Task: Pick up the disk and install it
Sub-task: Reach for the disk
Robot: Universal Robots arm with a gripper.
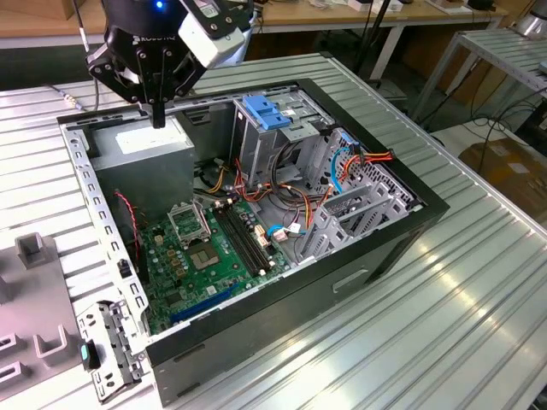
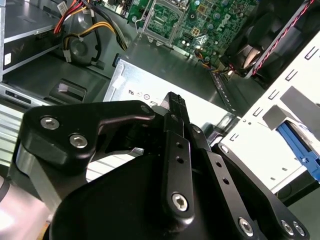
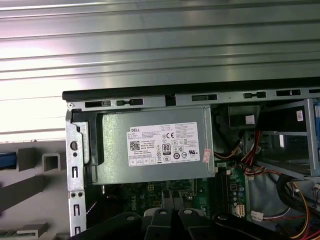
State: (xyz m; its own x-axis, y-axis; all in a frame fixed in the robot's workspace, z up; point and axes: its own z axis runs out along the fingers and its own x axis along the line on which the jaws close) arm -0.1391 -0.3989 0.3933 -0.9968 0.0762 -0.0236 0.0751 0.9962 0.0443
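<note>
End effector (image 1: pixel 158 121), closed and empty, over grey power-supply box (image 1: pixel 149 158).

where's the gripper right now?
In the exterior view, the gripper hangs above the grey power supply box, on the exterior view's left of the blue handle.

The exterior view looks down from high at the whole open case (image 1: pixel 282 213) on the counter (image 1: pixel 479 290). Both wrist views sit close behind my fingers (image 2: pixel 175 115) (far nearer in), facing down, sharing the power-supply box (image 3: pixel 155 145).
</note>
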